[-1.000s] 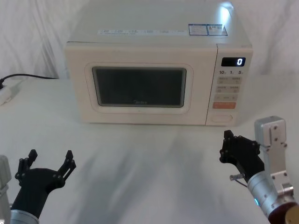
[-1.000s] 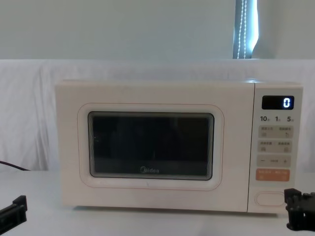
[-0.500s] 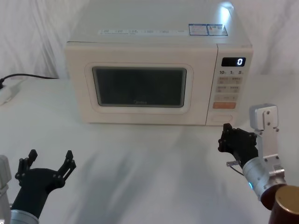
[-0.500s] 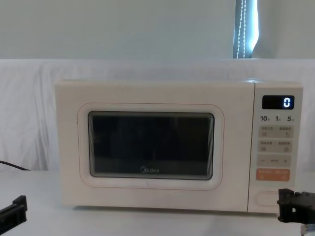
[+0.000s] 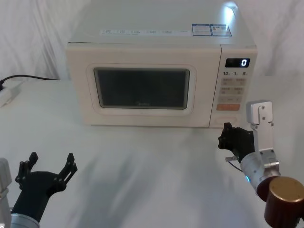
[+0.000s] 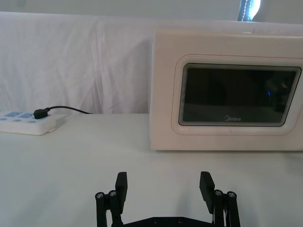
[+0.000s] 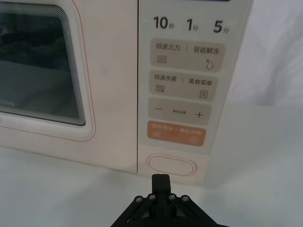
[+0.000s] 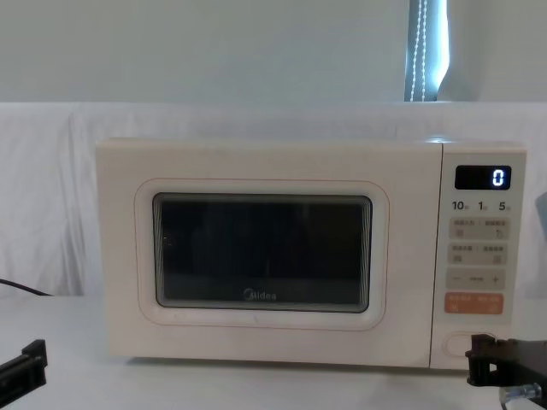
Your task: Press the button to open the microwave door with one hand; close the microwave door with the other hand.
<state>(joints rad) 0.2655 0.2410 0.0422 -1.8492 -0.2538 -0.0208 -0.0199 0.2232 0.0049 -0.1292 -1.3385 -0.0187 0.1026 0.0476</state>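
Note:
The cream microwave has its door (image 5: 142,90) (image 8: 256,256) (image 6: 236,90) shut, its dark window facing me. The button (image 7: 171,165) (image 8: 461,343) (image 5: 222,121) is the plain oblong one at the bottom of the control panel. My right gripper (image 5: 227,135) (image 7: 160,178) (image 8: 475,355) is shut, its joined fingertips pointing at the button from a short gap away, slightly below it. My left gripper (image 5: 47,165) (image 6: 164,183) hovers open over the table at the near left, well clear of the door.
An orange button (image 7: 177,134) and the keypad sit above the plain button, under a display (image 5: 237,62) reading 0. A power strip (image 5: 6,95) (image 6: 26,124) with a black cable lies at the far left. A white cloth hangs behind the table (image 5: 142,161).
My right gripper has moved forward and a little left, closing on the microwave's lower right corner by the button. The left gripper and the door have not moved.

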